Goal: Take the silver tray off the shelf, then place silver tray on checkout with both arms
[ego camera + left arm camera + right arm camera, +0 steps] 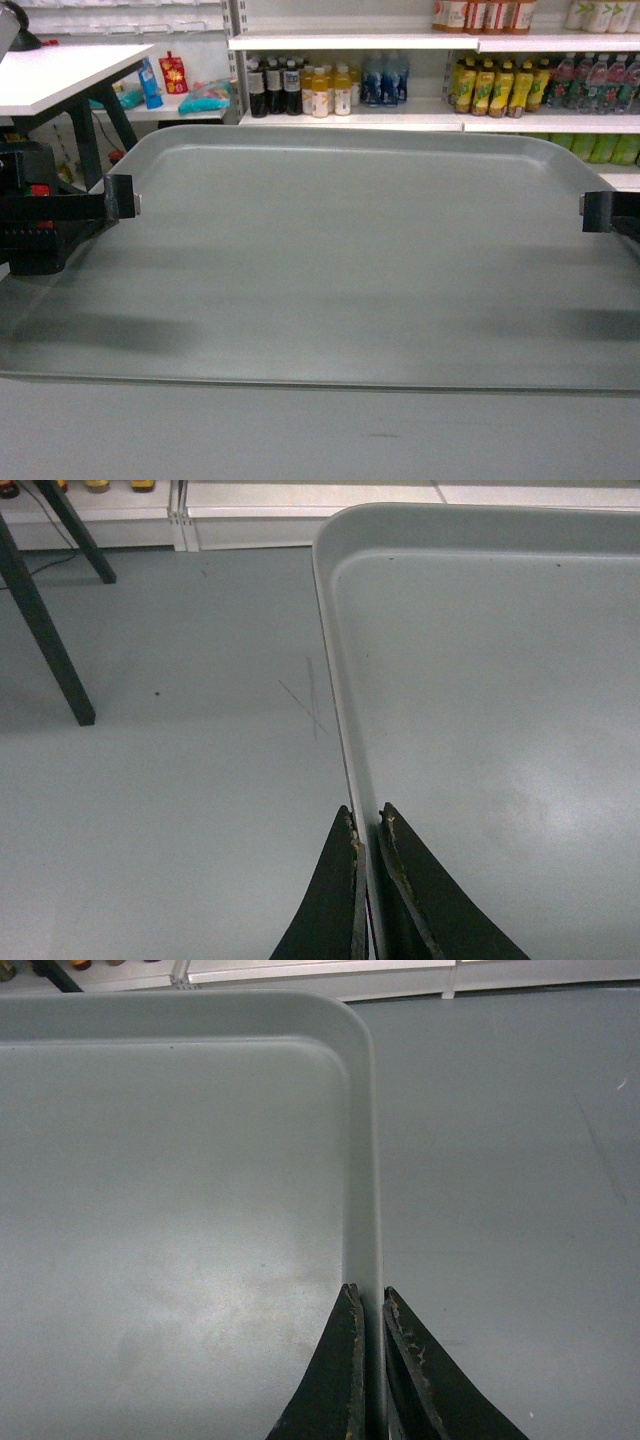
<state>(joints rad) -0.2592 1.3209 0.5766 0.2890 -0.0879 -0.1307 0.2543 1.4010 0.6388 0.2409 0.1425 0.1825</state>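
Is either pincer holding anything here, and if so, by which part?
Both hold the silver tray: the left pincer clamps the rim of its left short edge, the right pincer the rim of its right short edge.

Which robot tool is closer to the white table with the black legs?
Left. The left tool clamps the big grey-silver metal tray's left rim, just below the white table with black legs. The right tool grips the opposite rim, far across.

The head camera faces forward and slightly down, close over the silver tray (330,270). Each wrist camera looks along its own jaws from very near: left gripper (368,825), right gripper (371,1300). All three views share the tray rim.
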